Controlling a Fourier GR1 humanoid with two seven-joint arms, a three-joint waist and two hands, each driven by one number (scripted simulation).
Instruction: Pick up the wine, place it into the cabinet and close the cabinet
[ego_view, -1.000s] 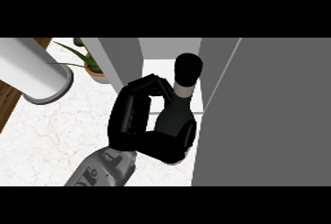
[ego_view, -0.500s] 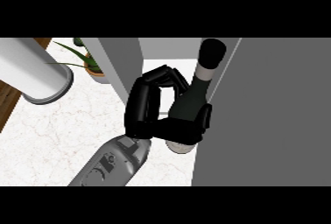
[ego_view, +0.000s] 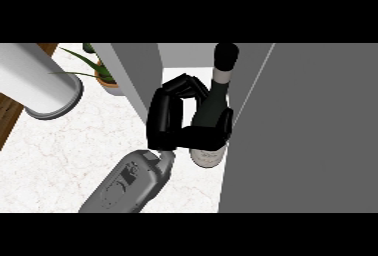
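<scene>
Dark wine bottle (ego_view: 212, 107) sits gripped in the curled left robot hand (ego_view: 173, 120), beside the cabinet (ego_view: 310, 130).

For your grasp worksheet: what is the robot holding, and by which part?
The wine bottle, held round its body below the neck by the curled fingers of the left hand.

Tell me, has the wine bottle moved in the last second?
Yes. The wine bottle, held in the hand, has shifted right and up the view toward the grey cabinet door, with its top now farther into the opening.
</scene>
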